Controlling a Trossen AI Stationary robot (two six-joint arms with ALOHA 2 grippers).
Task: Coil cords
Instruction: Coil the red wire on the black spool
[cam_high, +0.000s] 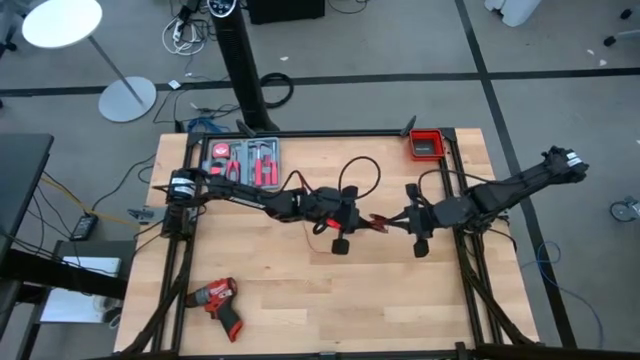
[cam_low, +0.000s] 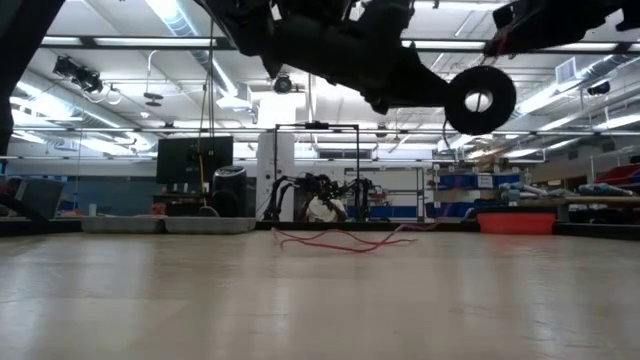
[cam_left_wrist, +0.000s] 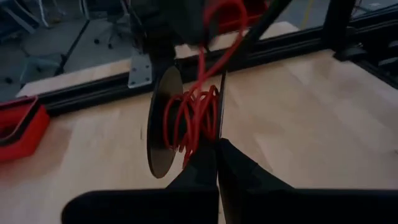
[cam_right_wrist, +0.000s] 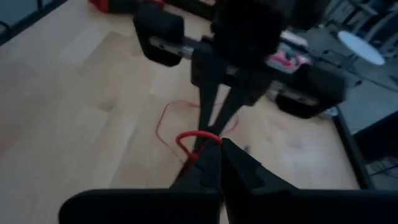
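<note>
**Count of items on and over the table**

2 arms, each with 1 gripper: left gripper (cam_high: 362, 219), right gripper (cam_high: 385, 221). 1 red wire (cam_low: 345, 240), 1 spool (cam_left_wrist: 186, 127), 1 drill (cam_high: 217, 302), 1 red bin (cam_high: 426, 145), 1 tool tray (cam_high: 243, 160).

You get even, soft light on the table (cam_high: 300, 290) from above; ceiling strip lights (cam_low: 180, 15) glare in the low view, leaving the arms silhouetted; both wrist views are dim, their near fingers (cam_left_wrist: 205, 168) blurred.
</note>
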